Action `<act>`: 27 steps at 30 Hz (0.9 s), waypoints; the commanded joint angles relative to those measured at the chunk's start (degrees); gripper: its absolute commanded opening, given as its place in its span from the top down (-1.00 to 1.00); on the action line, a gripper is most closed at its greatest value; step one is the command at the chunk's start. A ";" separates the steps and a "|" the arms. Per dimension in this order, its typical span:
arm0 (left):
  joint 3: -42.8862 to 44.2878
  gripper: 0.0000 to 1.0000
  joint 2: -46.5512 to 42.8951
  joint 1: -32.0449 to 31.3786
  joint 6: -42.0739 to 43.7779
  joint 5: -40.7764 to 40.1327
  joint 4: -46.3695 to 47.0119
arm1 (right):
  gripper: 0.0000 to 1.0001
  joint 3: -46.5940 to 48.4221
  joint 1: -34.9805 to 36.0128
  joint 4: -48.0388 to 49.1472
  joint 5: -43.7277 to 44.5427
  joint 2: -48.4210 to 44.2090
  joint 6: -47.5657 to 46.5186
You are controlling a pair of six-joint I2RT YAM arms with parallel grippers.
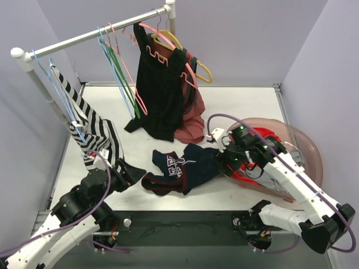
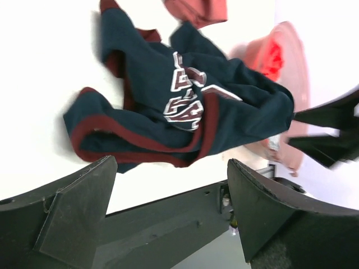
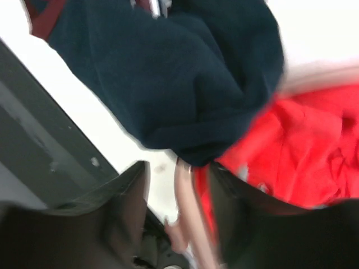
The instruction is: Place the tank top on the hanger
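The navy tank top (image 1: 180,167) with dark red trim lies crumpled on the white table near the front edge. It also shows in the left wrist view (image 2: 168,106) and the right wrist view (image 3: 179,78). A thin pink hanger (image 1: 130,78) hangs bare on the rail at the back left. My left gripper (image 1: 133,171) is open and empty, just left of the tank top (image 2: 168,185). My right gripper (image 1: 222,159) is open at the tank top's right end; its jaws (image 3: 176,188) stand either side of the pink basket rim (image 3: 188,218) without closing on it.
A pink basket (image 1: 311,151) holding a red garment (image 3: 303,145) sits at the right. On the rail (image 1: 90,36) hang a black dress (image 1: 160,89), a striped garment (image 1: 92,131), and green, blue and yellow hangers. The dark front rail (image 2: 162,218) runs below.
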 commanded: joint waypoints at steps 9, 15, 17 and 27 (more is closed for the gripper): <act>2.36 -0.71 25.53 1.79 5.13 0.50 5.37 | -0.43 -2.43 -11.69 10.62 -28.16 -9.74 12.05; 7.29 -0.69 36.26 8.73 11.55 5.77 3.00 | -0.42 -0.24 0.94 11.35 -26.19 -5.70 8.06; 6.42 -0.64 36.62 10.05 11.82 7.44 2.39 | -0.42 1.16 4.47 13.26 -21.27 -3.34 3.75; -5.62 0.38 32.94 11.81 5.58 20.27 9.06 | -0.36 2.93 13.28 39.45 -3.06 12.31 11.27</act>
